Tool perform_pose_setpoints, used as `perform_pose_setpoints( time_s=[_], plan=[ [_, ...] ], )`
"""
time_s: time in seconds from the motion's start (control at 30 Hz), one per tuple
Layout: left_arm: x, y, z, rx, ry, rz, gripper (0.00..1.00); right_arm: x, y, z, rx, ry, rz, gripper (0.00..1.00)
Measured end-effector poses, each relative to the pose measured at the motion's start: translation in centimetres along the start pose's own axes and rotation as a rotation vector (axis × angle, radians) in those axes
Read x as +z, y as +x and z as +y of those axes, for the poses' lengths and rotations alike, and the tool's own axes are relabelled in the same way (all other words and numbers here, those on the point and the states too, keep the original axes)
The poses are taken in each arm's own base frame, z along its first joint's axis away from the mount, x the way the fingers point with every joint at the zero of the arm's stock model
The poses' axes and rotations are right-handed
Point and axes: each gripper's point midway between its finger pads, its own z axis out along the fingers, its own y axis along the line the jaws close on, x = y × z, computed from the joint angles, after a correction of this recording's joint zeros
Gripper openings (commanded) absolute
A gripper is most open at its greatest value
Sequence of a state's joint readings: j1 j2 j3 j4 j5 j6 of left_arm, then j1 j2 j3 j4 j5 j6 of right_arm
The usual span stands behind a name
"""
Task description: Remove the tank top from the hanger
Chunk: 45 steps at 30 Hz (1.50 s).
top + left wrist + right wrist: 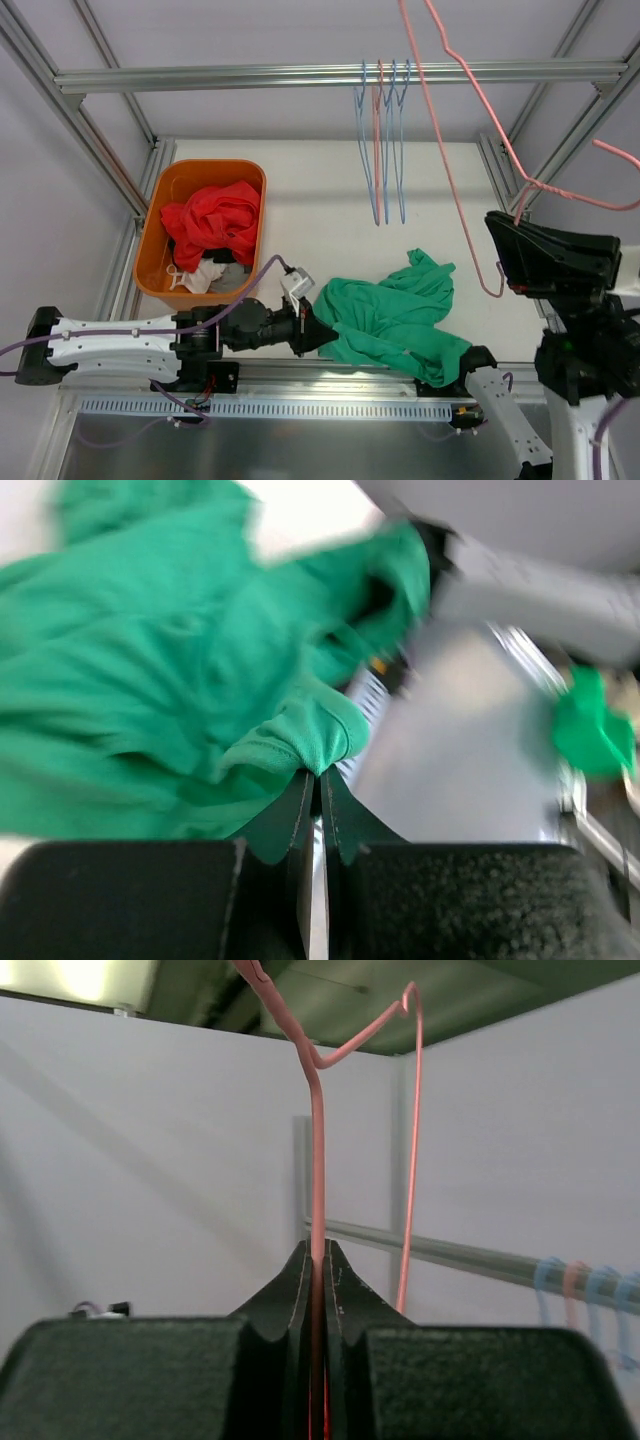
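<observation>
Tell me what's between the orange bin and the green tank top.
In the top view, the left gripper, shut on the edge of the tank top.

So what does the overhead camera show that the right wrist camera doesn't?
Only overhead: the green tank top on the table, pinched by the left gripper, and an orange bin of clothes. Only the right wrist: the right gripper shut on the pink hanger, close up. Both: that pink hanger and the spare hangers on the rail.
</observation>
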<state>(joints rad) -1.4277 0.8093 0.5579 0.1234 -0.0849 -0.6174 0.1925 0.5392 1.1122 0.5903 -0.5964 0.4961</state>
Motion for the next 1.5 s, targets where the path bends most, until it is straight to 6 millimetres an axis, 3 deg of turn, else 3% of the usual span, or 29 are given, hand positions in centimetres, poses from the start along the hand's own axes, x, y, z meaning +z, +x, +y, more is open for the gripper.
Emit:
perform_pose_setpoints(
  time_s=[0.1, 0.2, 0.23, 0.33, 0.4, 0.47, 0.57, 0.77, 1.07, 1.3, 1.4, 1.5],
  plan=[
    [-1.1, -1.2, 3.6, -0.066, -0.189, -0.099, 0.00, -2.4, -0.9, -0.2, -0.090, 0.183, 0.055, 0.00],
    [-2.9, -1.8, 6.4, -0.106, -0.324, -0.173, 0.23, -5.5, -1.7, -0.9, -0.158, 0.393, 0.133, 0.00],
    [-3.4, -2.0, 7.0, -0.113, -0.354, -0.190, 0.36, -6.6, -1.4, -1.3, -0.169, 0.448, 0.165, 0.00],
    [-4.2, -2.2, 8.0, -0.109, -0.406, -0.213, 0.60, -10.0, 1.3, -3.4, -0.156, 0.605, 0.308, 0.00],
    [-4.6, -2.1, 8.4, -0.080, -0.427, -0.197, 0.95, -12.5, 4.6, -5.3, -0.108, 0.707, 0.442, 0.00],
    [-4.9, -2.4, 8.0, -0.051, -0.430, -0.178, 0.99, -14.6, 7.9, -7.1, -0.053, 0.790, 0.575, 0.00],
    [-5.3, -4.0, 6.4, -0.012, -0.394, -0.163, 0.99, -16.1, 11.3, -9.6, 0.014, 0.877, 0.730, 0.00],
    [-6.1, -5.8, 3.4, 0.054, -0.293, -0.135, 0.99, -14.9, 15.3, -15.0, 0.075, 0.945, 0.867, 0.00],
    [-6.3, -3.6, 4.7, 0.098, -0.331, -0.039, 0.99, -7.6, 17.0, -22.7, 0.083, 0.925, 0.833, 0.00],
    [-5.4, -2.5, 5.5, 0.116, -0.368, 0.012, 0.99, -3.7, 17.8, -25.0, 0.092, 0.895, 0.773, 0.00],
    [-5.3, -2.2, 5.7, 0.120, -0.377, 0.026, 0.99, -3.5, 19.6, -25.0, 0.114, 0.893, 0.785, 0.00],
    [-5.3, -2.2, 5.8, 0.121, -0.381, 0.024, 0.99, -4.6, 21.9, -24.5, 0.145, 0.902, 0.815, 0.00]
  ],
)
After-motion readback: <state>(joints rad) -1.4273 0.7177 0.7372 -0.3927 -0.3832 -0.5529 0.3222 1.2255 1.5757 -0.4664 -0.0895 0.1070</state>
